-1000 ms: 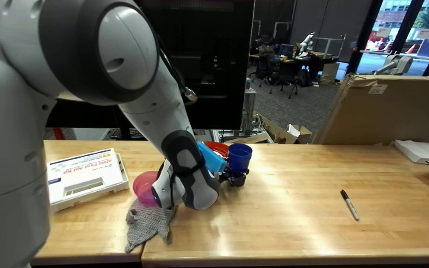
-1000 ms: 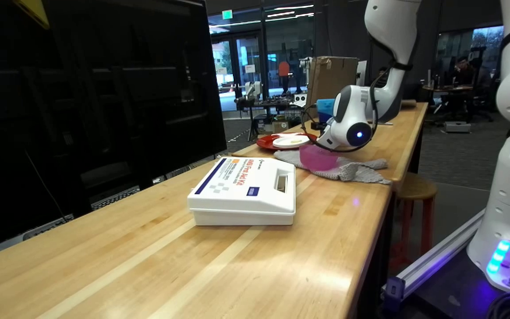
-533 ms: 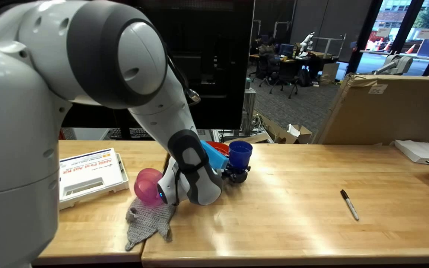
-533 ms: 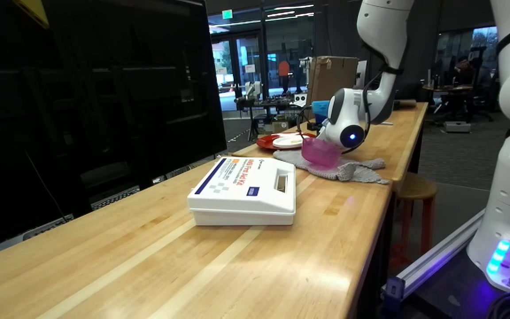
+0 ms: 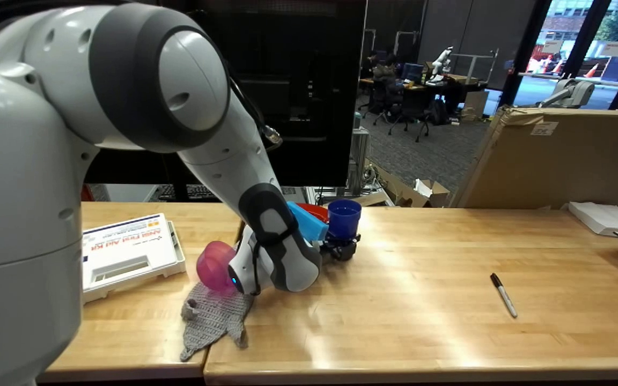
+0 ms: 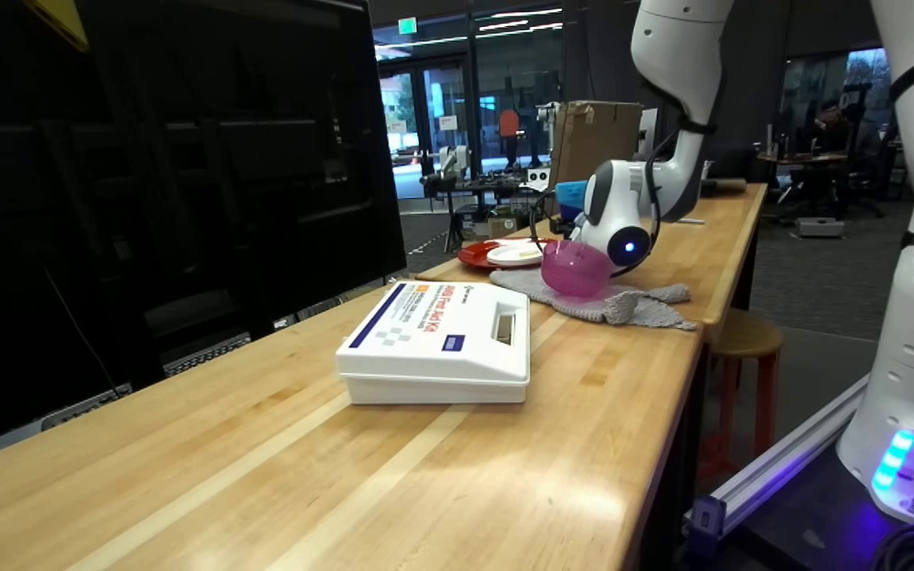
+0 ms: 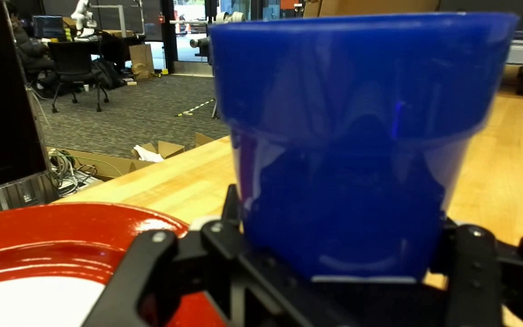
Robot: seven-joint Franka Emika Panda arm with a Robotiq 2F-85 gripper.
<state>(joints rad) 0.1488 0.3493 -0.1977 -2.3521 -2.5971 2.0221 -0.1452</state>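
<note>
There's the blue cup (image 7: 357,113), toward the far edge of the bench (image 5: 421,321), just right of the red plate (image 7: 84,222)! The pincer (image 7: 341,213) has it, by the look of things, clasping the lower wall from 2 sides. Grasping seems done, letting go remains; any lift I can't confirm. The cup's upright, mouth up, its axis vertical, about as wide as tall.

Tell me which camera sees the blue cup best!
The wrist view: the blue cup is big there, showing from rim to near its bottom. In an exterior view the blue cup looks small, its bottom hidden. In an exterior view the robot's wrist blocks most, maybe all, of it.
</note>
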